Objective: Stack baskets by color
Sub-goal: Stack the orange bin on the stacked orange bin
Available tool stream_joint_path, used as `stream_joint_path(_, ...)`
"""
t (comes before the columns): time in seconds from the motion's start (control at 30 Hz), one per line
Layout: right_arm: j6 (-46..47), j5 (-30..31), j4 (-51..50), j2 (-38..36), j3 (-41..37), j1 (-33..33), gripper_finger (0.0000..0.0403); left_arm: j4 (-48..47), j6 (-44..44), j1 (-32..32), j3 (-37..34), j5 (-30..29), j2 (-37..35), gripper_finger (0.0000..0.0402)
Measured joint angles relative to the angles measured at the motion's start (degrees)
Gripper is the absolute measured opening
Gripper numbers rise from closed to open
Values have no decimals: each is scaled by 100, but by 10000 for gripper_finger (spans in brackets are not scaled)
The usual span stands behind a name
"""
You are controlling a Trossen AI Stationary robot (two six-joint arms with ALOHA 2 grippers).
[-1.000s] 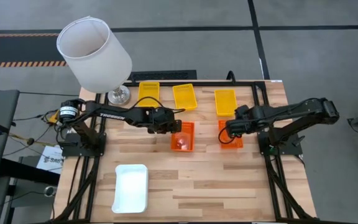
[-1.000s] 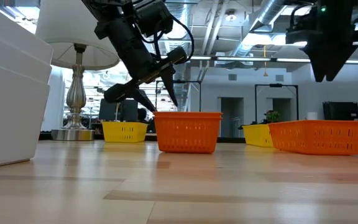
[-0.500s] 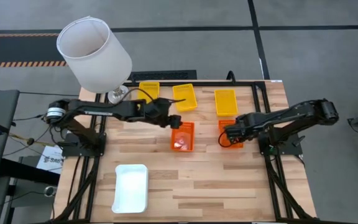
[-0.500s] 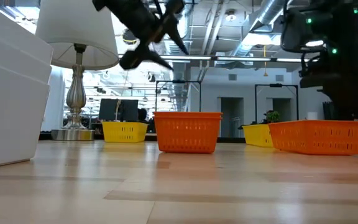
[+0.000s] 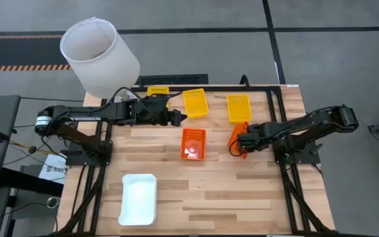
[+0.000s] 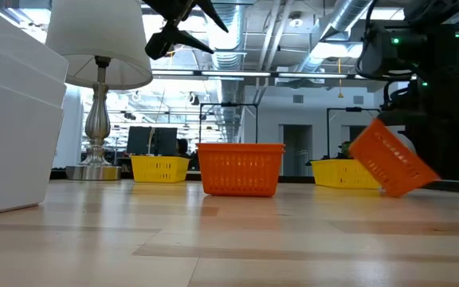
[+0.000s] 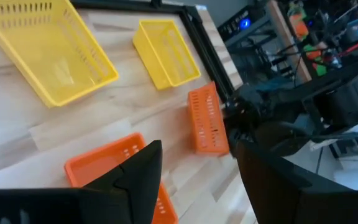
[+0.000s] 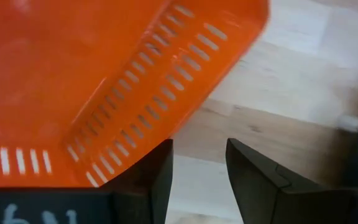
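Two orange baskets are on the table. One [image 5: 193, 143] sits flat at the centre. The other [image 5: 237, 138] is tipped up on its right bottom edge [image 6: 397, 192], left side raised. My right gripper [image 5: 243, 141] points down just right of it, open, with only table between its fingers [image 8: 199, 167]. My left gripper [image 5: 178, 117] hangs high and open [image 6: 204, 30] near the far yellow baskets, touching nothing. Yellow baskets stand at the far edge [image 5: 195, 103] [image 5: 238, 107] [image 5: 157, 91]. A white basket [image 5: 139, 197] sits near left. My right gripper comes from above, pointing down. The outer side of one finger [image 8: 157, 167] is against the tipped orange basket's slotted long wall [image 8: 126, 163]. The finger itself hides the exact spot. The basket stands tilted on one bottom edge, its left side off the table.
A lamp with a big white shade [image 5: 99, 56] stands at the far left corner, its base [image 6: 94, 171] on the table. The table's dark frame [image 5: 278, 92] borders the far right. Bare wood lies along the near half, right of the white basket.
My left gripper has risen from the centre orange basket, turning as it went. My right gripper has come down beside the right orange basket, which lay flat and now stands tipped on its right edge.
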Motion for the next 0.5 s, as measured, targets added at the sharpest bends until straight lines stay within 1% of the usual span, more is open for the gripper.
stream_joint_path(0.17, -51, 59, 414, -56, 4, -1, 160, -6, 22, 0, 0, -81, -29, 195)
stream_joint_path(0.3, -46, 68, 488, -227, 9, -1, 158, -5, 30, 0, 0, -86, -26, 195)
stream_joint_path(0.5, -41, 481, 515, -680, 33, -40, 160, -18, 111, 0, 0, -273, -25, 195)
